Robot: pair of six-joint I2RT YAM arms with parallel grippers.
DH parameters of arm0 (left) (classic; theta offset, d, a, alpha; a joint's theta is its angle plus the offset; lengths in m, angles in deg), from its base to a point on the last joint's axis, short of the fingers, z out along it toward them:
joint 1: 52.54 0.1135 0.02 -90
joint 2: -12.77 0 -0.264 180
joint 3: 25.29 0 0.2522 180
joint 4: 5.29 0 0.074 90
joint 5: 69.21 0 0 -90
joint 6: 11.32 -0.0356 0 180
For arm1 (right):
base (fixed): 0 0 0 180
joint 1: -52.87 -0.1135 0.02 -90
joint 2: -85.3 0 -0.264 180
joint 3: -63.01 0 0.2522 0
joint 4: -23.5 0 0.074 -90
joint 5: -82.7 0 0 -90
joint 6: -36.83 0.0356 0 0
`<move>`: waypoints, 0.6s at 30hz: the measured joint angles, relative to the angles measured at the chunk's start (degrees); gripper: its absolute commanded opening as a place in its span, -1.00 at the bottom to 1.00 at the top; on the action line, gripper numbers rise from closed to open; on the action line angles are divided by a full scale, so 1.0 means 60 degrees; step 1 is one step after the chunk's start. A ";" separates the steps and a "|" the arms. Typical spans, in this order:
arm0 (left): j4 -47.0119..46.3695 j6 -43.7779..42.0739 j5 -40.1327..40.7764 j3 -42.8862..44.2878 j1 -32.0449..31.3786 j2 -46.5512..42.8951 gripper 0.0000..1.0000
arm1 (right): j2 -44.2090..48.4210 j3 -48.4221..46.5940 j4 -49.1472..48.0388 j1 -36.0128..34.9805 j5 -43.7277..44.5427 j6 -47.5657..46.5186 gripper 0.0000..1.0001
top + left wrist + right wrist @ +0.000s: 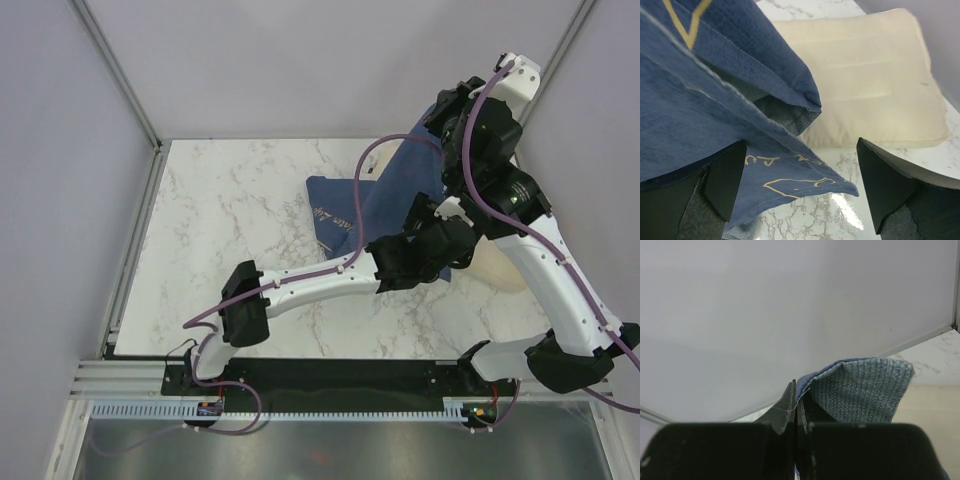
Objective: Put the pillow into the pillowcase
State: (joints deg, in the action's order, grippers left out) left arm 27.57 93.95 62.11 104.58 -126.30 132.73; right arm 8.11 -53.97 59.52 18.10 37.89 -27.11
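The dark blue pillowcase (pixel 372 200) with cream outlines hangs lifted by one edge over the table's middle right. My right gripper (pixel 796 392) is shut on that edge, up high (pixel 437 135), and the paler grey-blue inner side (pixel 860 390) shows beside its fingers. The cream quilted pillow (pixel 865 75) lies flat on the marble just past the case, at the right of the table (pixel 497 270). My left gripper (pixel 805 187) stands wide open well above the table (pixel 448 248). A loose printed corner of the pillowcase (pixel 790 182) hangs between its fingers (pixel 727 180), untouched.
The white marble tabletop (pixel 230 220) is ringed by grey walls, with a metal rail (pixel 135 240) along its left edge. The right arm's links (pixel 545 270) arch over the pillow's near end. A purple cable (pixel 365 165) crosses above the case.
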 measured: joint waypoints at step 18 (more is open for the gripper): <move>0.1625 0.0492 -0.0015 -0.3942 0.0521 -0.2295 -0.96 | 0.0357 -0.0058 0.0168 -0.0004 -0.0270 -0.0259 -1.00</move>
State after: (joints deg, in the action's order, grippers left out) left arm 37.32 96.90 62.03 80.93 -123.17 118.96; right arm 10.25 -54.32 60.53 18.08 36.28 -28.66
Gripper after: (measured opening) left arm 0.030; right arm 0.011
